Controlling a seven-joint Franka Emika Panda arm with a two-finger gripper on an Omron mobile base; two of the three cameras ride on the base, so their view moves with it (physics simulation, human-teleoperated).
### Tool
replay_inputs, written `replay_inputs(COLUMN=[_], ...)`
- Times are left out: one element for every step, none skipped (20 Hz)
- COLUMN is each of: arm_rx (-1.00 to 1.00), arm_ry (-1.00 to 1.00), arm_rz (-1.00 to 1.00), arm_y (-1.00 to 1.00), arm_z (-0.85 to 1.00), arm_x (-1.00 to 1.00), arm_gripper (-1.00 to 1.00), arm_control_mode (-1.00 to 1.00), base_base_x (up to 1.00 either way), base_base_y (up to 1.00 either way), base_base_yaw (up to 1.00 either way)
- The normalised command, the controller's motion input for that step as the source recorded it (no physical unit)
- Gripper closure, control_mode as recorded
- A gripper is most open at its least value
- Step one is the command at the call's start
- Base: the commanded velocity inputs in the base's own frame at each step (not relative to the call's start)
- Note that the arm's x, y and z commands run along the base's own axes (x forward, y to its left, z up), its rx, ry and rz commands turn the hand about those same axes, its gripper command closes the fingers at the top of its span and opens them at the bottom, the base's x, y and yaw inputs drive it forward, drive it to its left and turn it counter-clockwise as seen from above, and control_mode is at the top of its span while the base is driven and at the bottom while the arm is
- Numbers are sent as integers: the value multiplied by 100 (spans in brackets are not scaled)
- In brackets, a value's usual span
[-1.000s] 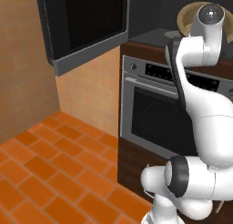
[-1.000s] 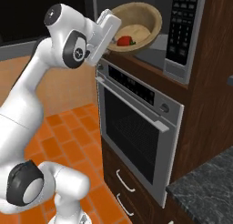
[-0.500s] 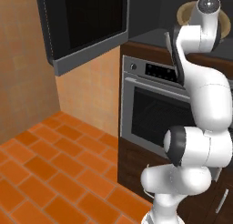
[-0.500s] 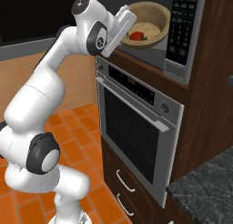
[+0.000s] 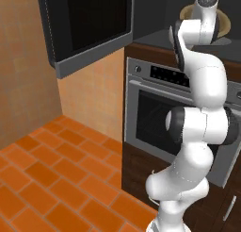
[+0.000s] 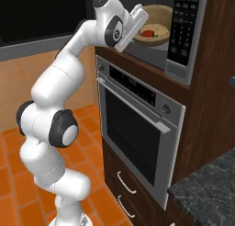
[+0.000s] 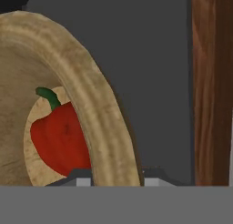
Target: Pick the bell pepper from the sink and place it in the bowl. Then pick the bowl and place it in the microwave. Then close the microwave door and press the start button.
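The tan wooden bowl point(image 6: 160, 16) hangs tilted inside the open microwave point(image 6: 183, 34), just above the cavity floor. My gripper point(image 6: 145, 18) is shut on its near rim. In the hand view the thick rim of the bowl point(image 7: 93, 104) runs between my gripper's point(image 7: 116, 175) tips. The red bell pepper point(image 7: 61, 136) with its green stem lies inside the bowl and also shows as the bell pepper point(image 6: 148, 33) from the right. The microwave door point(image 5: 89, 23) stands swung open to the left. From the left, my arm hides most of the bowl point(image 5: 225, 22). The sink is out of view.
Directly below the microwave sits a wall oven point(image 6: 137, 128) with a glass door, with drawers point(image 6: 126, 183) under it. A dark stone counter corner point(image 6: 206, 193) lies at the lower right. A brown wooden cabinet side point(image 7: 211, 82) flanks the cavity. Orange tile floor point(image 5: 47, 179) spreads left.
My arm has stretched up and forward, carrying the bowl with the pepper deeper into the microwave cavity. The grip on the rim has not changed.
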Motion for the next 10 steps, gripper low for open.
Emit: replay_inputs(arm_rx=[0,0,0,0,0,0,0,0,0,1], arm_ry=[5,4,5,4,5,2,1,0,0,0], arm_rz=[0,0,0,0,1,1,3,3,4,4], arm_y=[-22,-21,-19,-24,-21,-30,-42,-39,-39,-41], arm_z=[-18,-21,-27,-26,-29,-17,-4,0,0,0], arm_x=[56,51,51,48,54,52,59,67,69,76], arm_gripper=[100,100,100,100,100,100,100,100,100,100], arm_control_mode=[-100,-100,-100,-100,-100,-100,-100,-100,-100,-100], base_base_x=[0,0,0,0,0,0,0,0,0,0], base_base_y=[0,0,0,0,0,0,0,0,0,0], base_base_yaw=[0,0,0,0,0,0,0,0,0,0])
